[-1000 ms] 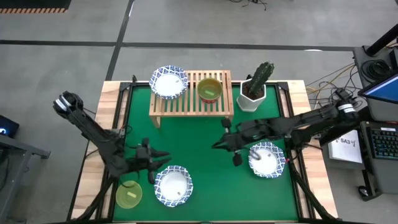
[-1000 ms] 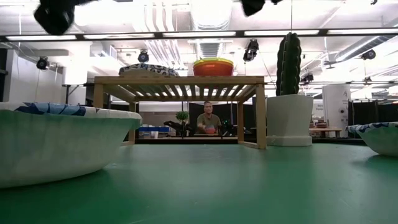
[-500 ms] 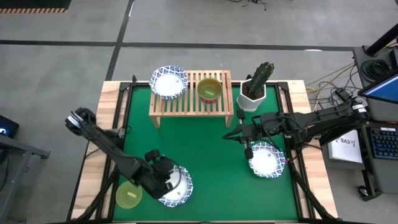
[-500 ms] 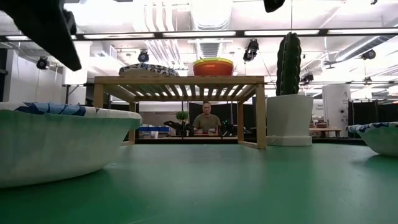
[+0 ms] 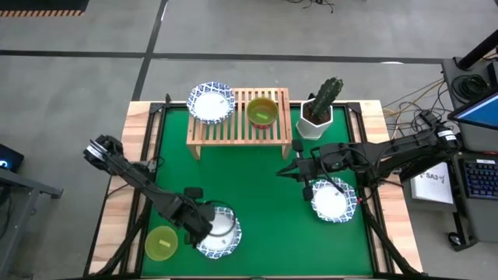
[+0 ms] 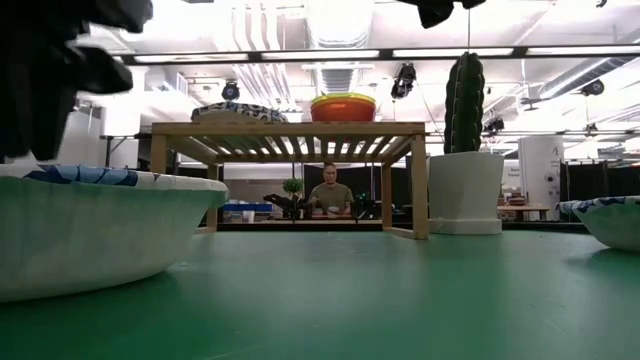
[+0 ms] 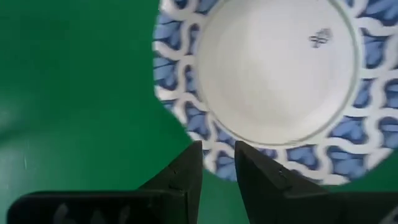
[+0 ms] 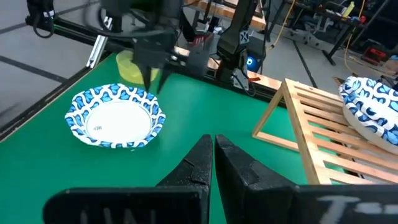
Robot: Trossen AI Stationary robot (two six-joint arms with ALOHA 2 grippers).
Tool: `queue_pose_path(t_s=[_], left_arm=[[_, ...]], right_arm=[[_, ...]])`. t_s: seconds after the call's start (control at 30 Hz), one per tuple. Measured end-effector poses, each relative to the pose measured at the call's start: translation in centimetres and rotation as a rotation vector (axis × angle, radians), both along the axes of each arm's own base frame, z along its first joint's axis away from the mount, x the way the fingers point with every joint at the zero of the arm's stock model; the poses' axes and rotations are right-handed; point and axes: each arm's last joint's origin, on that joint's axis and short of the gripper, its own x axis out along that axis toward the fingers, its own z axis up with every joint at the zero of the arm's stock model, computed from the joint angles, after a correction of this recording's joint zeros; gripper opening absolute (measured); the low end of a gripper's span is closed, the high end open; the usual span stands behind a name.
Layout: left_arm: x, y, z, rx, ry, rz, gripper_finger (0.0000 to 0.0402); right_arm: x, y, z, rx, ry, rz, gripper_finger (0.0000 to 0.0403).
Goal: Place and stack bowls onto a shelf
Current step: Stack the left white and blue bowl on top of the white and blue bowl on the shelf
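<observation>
The left gripper (image 5: 199, 226) hangs over the near-left bowl (image 5: 219, 232), a white bowl with a blue-patterned rim sitting on the green table (image 5: 257, 194). In the left wrist view its two dark fingers (image 7: 188, 174) stand a narrow gap apart above the bowl's patterned rim (image 7: 217, 149), with nothing between them; whether the tips touch the rim cannot be told. Just beside that gripper, toward the table's near-left corner, lies a yellow-green bowl (image 5: 161, 243).

The right gripper (image 5: 285, 172) hovers near mid-table with its fingers pressed together and empty, as the right wrist view shows (image 8: 213, 152). Just beside it, toward the right edge, rests another blue-rimmed bowl (image 5: 334, 200). Beyond it, at the table's far side, stands the wooden shelf (image 5: 240, 131). On the shelf's left end sits a blue-rimmed bowl (image 5: 212, 102), and near its middle a stack of coloured bowls (image 5: 262, 112). A cactus in a white pot (image 5: 319, 109) stands just beside the shelf's right end.

In the low view a person (image 6: 330, 195) sits in the room behind the table.
</observation>
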Motion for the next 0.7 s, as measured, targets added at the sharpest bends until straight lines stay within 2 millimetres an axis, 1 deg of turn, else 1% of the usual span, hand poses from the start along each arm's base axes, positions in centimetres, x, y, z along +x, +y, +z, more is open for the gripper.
queue_pose_path(t_s=[0.07, 0.17, 0.27, 0.4, 0.53, 0.6, 0.7], left_arm=[[-0.2, 1.0, -0.4, -0.019, -0.036, 0.027, 0.0077], [-0.1, 2.4, -0.3, -0.047, -0.102, 0.120, 0.0077], [0.1, 3.2, -0.3, -0.072, -0.110, 0.148, 0.0088], [0.2, 3.4, -0.4, -0.077, -0.106, 0.154, 0.0124], [0.5, 3.3, -0.9, -0.065, -0.098, 0.133, 0.0163], [0.7, 3.2, -1.3, -0.058, -0.086, 0.132, 0.0174], [1.0, 3.0, -2.3, -0.039, -0.058, 0.132, 0.0177]], right_arm=[[-0.2, 0.0, 0.2, 0.001, -0.007, 0.000, 0.0009], [-0.3, 0.0, 0.3, 0.007, -0.007, 0.000, 0.0009], [-0.4, -0.1, 0.2, 0.008, 0.002, -0.001, 0.0009], [-0.4, -0.1, 0.1, 0.009, 0.017, -0.001, 0.0009], [-0.5, -0.1, -0.2, 0.020, 0.046, -0.007, 0.0009], [-0.5, -0.1, -0.3, 0.030, 0.059, -0.011, 0.0009], [-0.5, -0.1, -0.4, 0.035, 0.068, -0.016, 0.0009]])
